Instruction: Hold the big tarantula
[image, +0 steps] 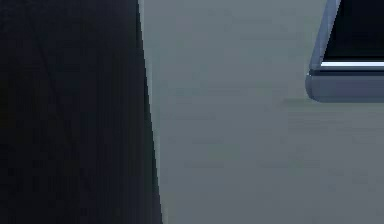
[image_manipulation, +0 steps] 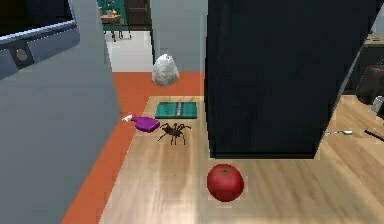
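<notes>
Nearest, a red apple (image_manipulation: 225, 182) lies on a pale wooden surface (image_manipulation: 150, 195) just right of the arm side view's middle. To its left, a strip of orange floor (image_manipulation: 100, 165) runs along a plain grey wall (image_manipulation: 45, 140).

Farther out and left of the apple, the tarantula (image_manipulation: 174, 132) stands on the same wood, dark-bodied with its legs spread. It is well apart from the apple and near the wood's left edge. Just beside it on the left lies a small purple object (image_manipulation: 147, 124) with a pale tip, but I cannot tell whether the two touch.

Right of the spider, a large black block (image_manipulation: 275, 80) stands on the wood and rises to the top edge. Beyond the spider, a flat teal rectangle (image_manipulation: 177, 108) lies close to the block's left side.

Farther still, a crumpled grey-white lump (image_manipulation: 165, 70) sits at the far end of the orange strip. Behind it an opening shows distant furniture (image_manipulation: 115, 22).

High on the left wall hangs a dark screen in a blue-grey frame (image_manipulation: 35, 42).

In the forward view, a black surface (image: 70, 110) takes the left side, a grey wall (image: 235, 130) the middle, and the same framed screen (image: 350, 50) sits at the upper right.
</notes>
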